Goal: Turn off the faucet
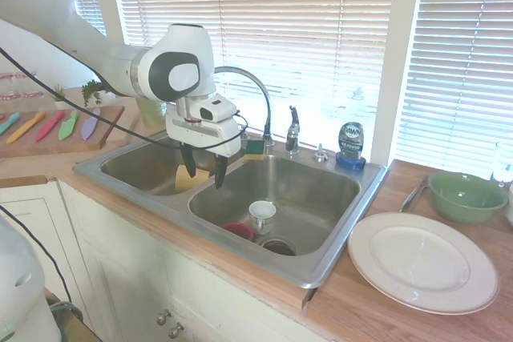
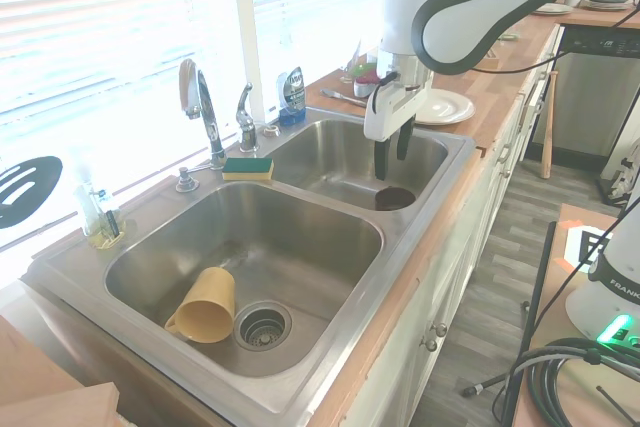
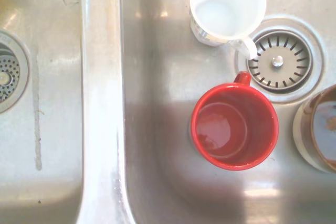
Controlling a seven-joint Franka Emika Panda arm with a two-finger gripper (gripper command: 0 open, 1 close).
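The tool [image 1: 203,170] is seen hanging over the double steel sink [image 1: 337,234], its two dark fingers pointing down with a clear gap between them and nothing held, so it is released. It is placed above the divider between the two basins, on the side of the basin that holds the cups, well apart from the faucet [image 1: 248,86]. The faucet is mounted at the back rim of the sink, its chrome gooseneck spout arching high, and its separate upright lever handle [image 1: 292,128] stands just beside it on the same rim. A green and yellow sponge [image 2: 247,168] lies on the rim near the faucet's base, and a blue dish-soap bottle [image 1: 350,145] is set at the back corner of the sink. In the wrist view a red mug [image 3: 234,126] and a white cup [image 3: 227,7] are shown standing upright on the basin floor close to the drain [image 3: 278,61], with a brown-lined cup [image 3: 317,129] partly cut off at the edge. A yellow mug [image 2: 204,305] lies on its side in the other basin. On the wooden table [image 1: 377,310] a white plate [image 1: 422,262] and a green bowl [image 1: 466,195] are placed beside the sink.
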